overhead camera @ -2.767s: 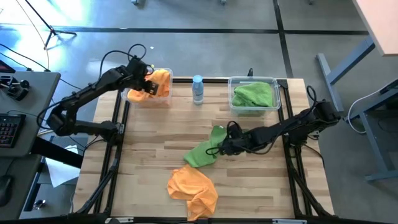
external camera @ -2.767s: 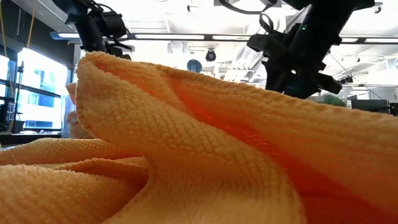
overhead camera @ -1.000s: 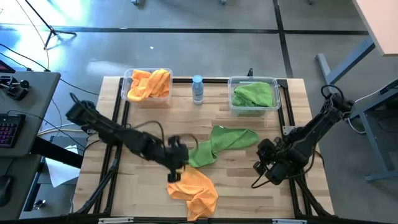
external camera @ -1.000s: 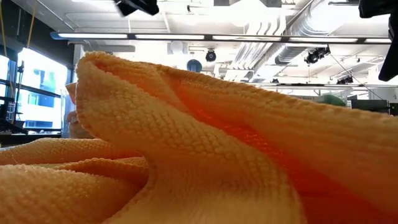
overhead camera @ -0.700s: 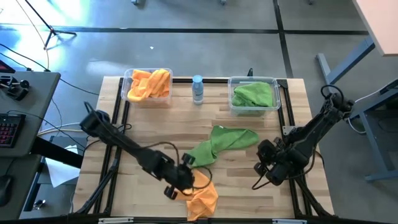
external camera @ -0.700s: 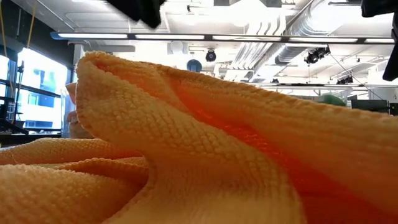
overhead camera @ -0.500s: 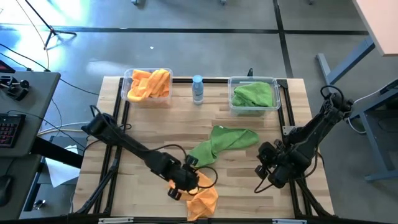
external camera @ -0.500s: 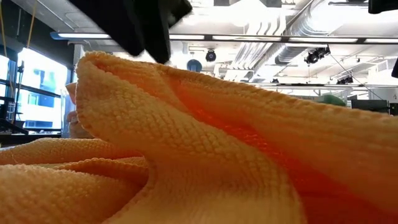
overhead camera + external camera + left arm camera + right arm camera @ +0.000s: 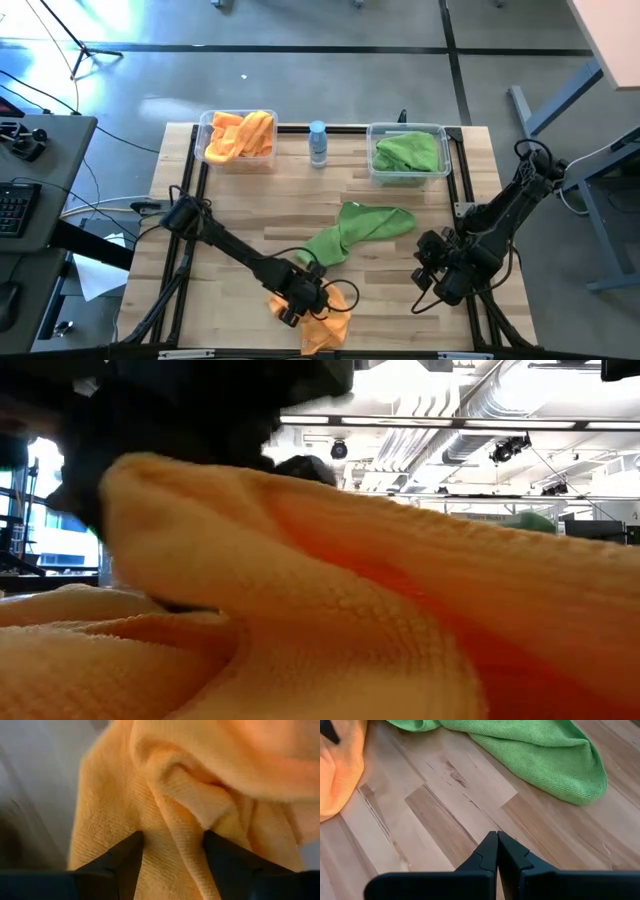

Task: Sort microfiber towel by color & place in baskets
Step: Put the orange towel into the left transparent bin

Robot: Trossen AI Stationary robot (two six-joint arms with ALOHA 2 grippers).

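Observation:
An orange microfiber towel (image 9: 330, 320) lies crumpled near the table's front edge and fills the low view (image 9: 350, 610). My left gripper (image 9: 303, 297) is down on its far-left part, open, with a raised fold between its fingers (image 9: 172, 865). A green microfiber towel (image 9: 358, 228) lies spread at mid-table. The left basket (image 9: 212, 122) holds orange towels and the right basket (image 9: 441, 130) holds green ones. My right gripper (image 9: 428, 272) is shut and hovers over bare wood at the right (image 9: 496, 837). My left gripper comes at the orange towel from above, pointing down. Its two open fingers (image 9: 131, 847) stand pressed into the cloth on either side of a raised fold (image 9: 172, 832). The towel lies on the table, bunched in several layers.
A small bottle with a blue cap (image 9: 318, 143) stands between the two baskets at the far edge. Bare wood lies between the green towel and the baskets. The right arm's cables hang off the table's right edge.
My left gripper has swung toward the table's near edge and to the right, and has come down onto the orange towel. In the low view the towel's top fold stands almost as before. The right arm has moved from the green towel out to the right.

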